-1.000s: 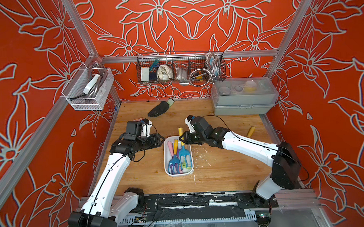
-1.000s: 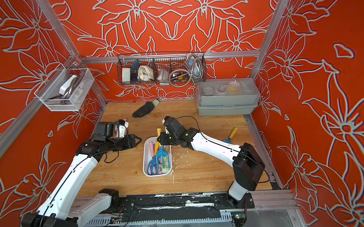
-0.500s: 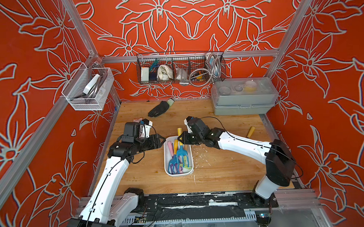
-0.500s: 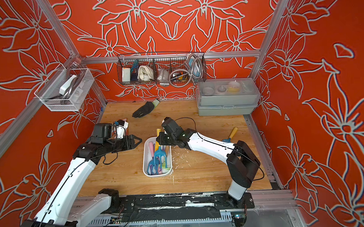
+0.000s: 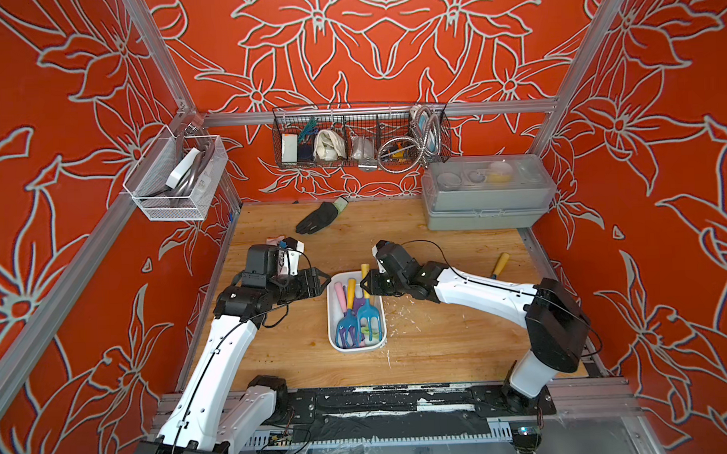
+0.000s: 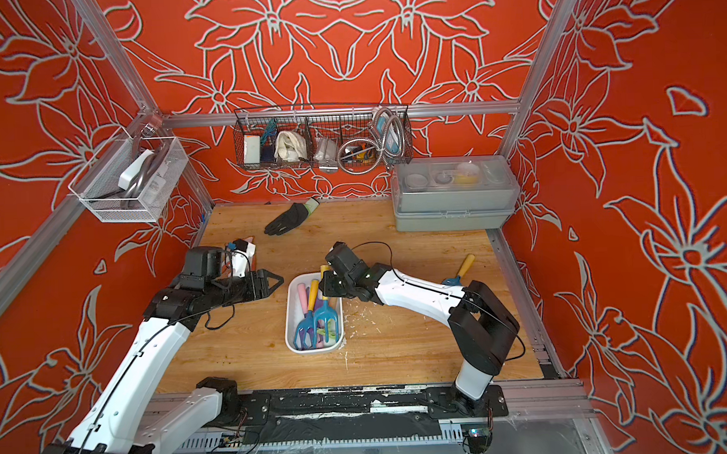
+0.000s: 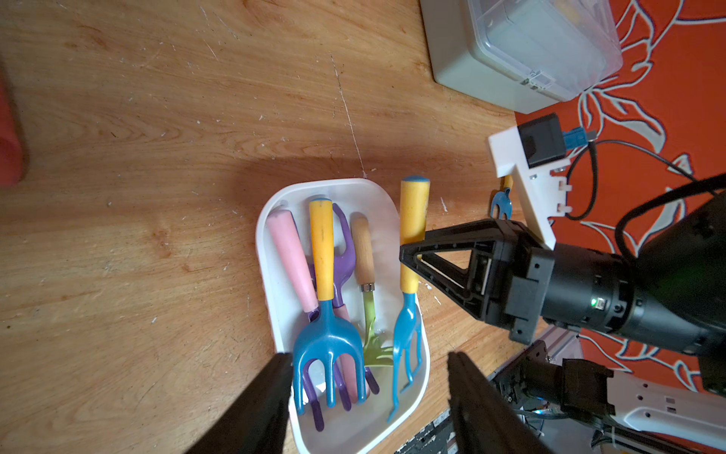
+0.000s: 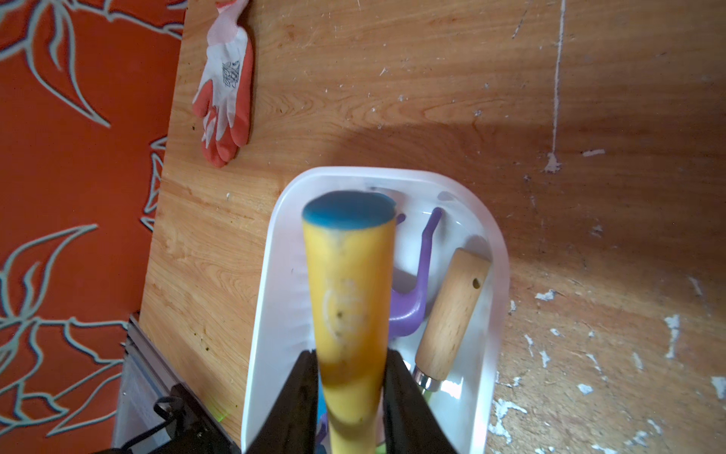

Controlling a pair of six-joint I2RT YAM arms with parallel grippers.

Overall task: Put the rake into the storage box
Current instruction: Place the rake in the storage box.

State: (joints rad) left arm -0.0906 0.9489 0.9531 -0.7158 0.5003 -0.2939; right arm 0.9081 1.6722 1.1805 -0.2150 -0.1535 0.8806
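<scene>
Now the right pincer [image 8: 351,355] is bringing the rake [image 7: 406,334] a little lower than a moment ago. Its blue teeth are sitting down inside the storage box [image 7: 261,243], beside the other tools. Its yellow handle is poking out over the rim at the end nearer the back wall. The black fingers are standing on both sides of the handle, but I cannot tell if they are squeezing or letting go. The left pincer [image 7: 370,355] is waiting, spread wide, just beside the box. The job is looking nearly done.
</scene>
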